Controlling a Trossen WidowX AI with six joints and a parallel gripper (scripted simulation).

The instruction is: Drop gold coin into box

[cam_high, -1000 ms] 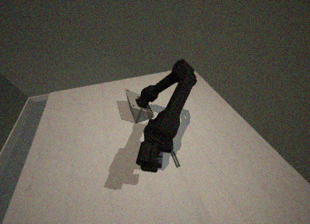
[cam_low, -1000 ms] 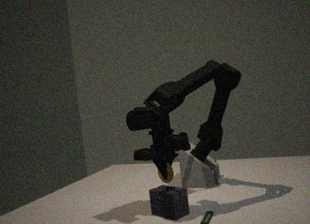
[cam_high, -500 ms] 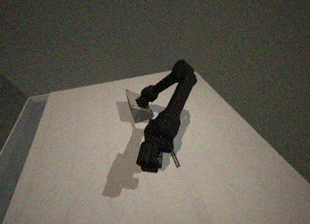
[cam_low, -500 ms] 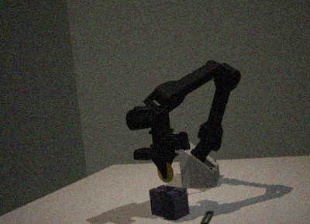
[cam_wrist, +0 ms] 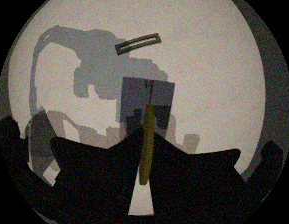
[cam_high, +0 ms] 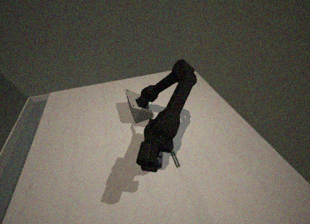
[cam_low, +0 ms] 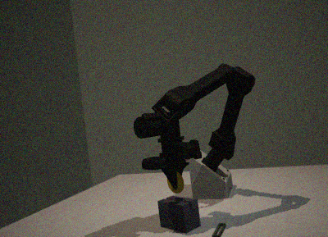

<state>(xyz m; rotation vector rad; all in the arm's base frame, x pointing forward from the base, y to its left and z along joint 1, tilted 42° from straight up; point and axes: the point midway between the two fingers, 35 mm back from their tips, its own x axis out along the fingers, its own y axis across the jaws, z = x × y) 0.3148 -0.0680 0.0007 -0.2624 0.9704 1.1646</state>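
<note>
The gold coin (cam_low: 180,183) (cam_wrist: 147,150) is pinched upright between the fingertips of my gripper (cam_low: 175,188) (cam_wrist: 144,132), which points down and is shut on it. The coin shows edge-on in the wrist view. The closed grey box (cam_low: 179,215) (cam_wrist: 132,95) is just below; a small gap shows between the coin's lower edge and the lid in the exterior view. The slot (cam_wrist: 151,93) runs nearly in line with the coin in the wrist view; its near part is hidden by coin and fingers. The dark-green holder (cam_high: 178,165) (cam_low: 222,225) (cam_wrist: 157,38) is empty. The top view hides coin and box behind the arm.
The arm's grey angular base mount (cam_high: 142,115) (cam_low: 209,184) stands on the pale table (cam_high: 77,139) (cam_low: 262,184) behind the box. The holder lies beyond the box in the wrist view. Arm shadows fall across the table. A raised edge (cam_high: 23,123) runs along its left side in the top view.
</note>
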